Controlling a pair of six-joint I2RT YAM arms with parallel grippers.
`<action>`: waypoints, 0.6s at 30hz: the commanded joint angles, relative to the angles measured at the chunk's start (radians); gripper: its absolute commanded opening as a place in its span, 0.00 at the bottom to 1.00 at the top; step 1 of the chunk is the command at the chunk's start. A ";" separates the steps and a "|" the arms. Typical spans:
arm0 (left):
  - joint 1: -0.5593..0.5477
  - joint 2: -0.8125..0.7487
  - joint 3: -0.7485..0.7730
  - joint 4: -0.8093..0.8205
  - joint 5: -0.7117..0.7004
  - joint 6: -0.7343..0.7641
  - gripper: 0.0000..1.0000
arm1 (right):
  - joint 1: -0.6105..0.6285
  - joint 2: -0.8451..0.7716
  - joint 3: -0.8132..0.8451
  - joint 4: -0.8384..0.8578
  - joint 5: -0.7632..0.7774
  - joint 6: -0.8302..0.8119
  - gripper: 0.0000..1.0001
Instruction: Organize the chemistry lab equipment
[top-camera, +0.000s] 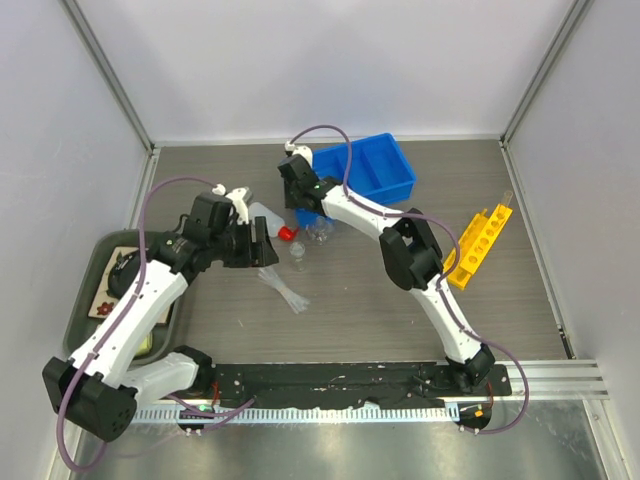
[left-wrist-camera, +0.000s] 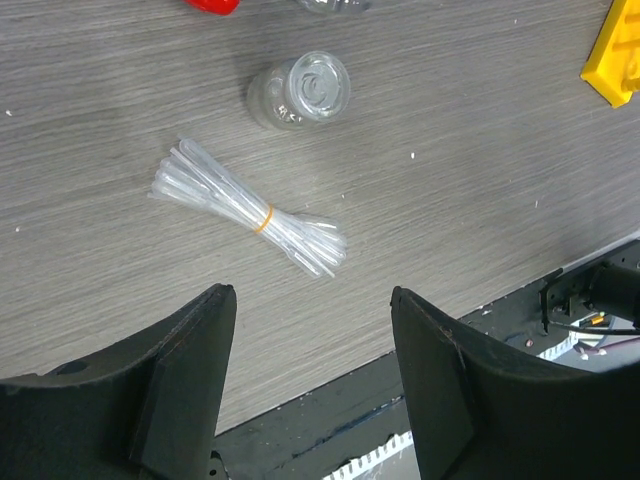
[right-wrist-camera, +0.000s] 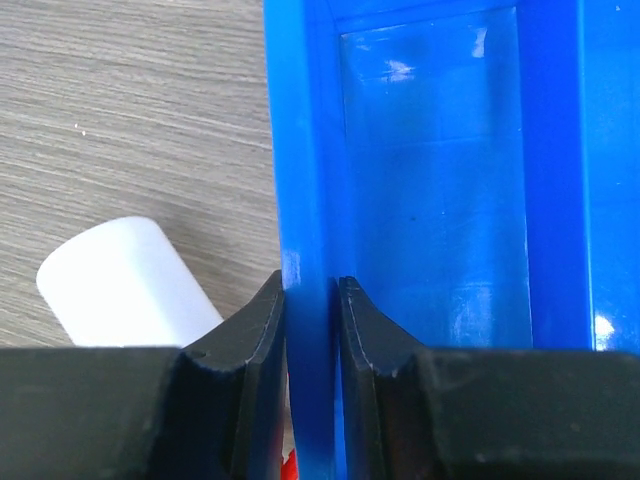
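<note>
Looking from the right wrist: right claw (right-wrist-camera: 310, 310) clenched on the left wall of the blue compartmented plastic bin (right-wrist-camera: 300, 150), one black finger outside, the other inside the compartment. From above, only the bin at the far side of the grey wood-grain bench (top-camera: 350, 320), long side running left to right, the fingers hidden under the wrist.

Beside the outer finger, a white plastic squeeze bottle (right-wrist-camera: 130, 280) on its side, cut off by the finger; from above, red nozzle (top-camera: 287, 233) pointing to the near right.

Shown well only by the left wrist: left claw (left-wrist-camera: 310, 340) released, holding nothing, above the bench. Ahead of it, a bundle of thin clear pipettes (left-wrist-camera: 250, 210), tied at the middle by a yellow band (left-wrist-camera: 266, 218), long axis diagonal, wide ends to the upper left, thin tips to the lower right. Beyond, a small clear glass beaker (left-wrist-camera: 300, 90); upright or tipped, cannot tell.

Yellow holed rack (top-camera: 480, 245) on the right, long axis from near left to far right, cut to one corner in the left wrist view.
</note>
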 joint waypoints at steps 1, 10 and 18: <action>0.004 -0.054 -0.012 -0.026 0.027 0.007 0.67 | 0.042 -0.011 -0.115 -0.067 -0.029 0.173 0.01; 0.006 -0.139 -0.050 -0.073 0.040 0.014 0.67 | 0.100 -0.134 -0.351 0.004 0.026 0.272 0.01; 0.004 -0.234 -0.084 -0.102 0.063 0.011 0.68 | 0.170 -0.206 -0.520 0.018 0.091 0.356 0.01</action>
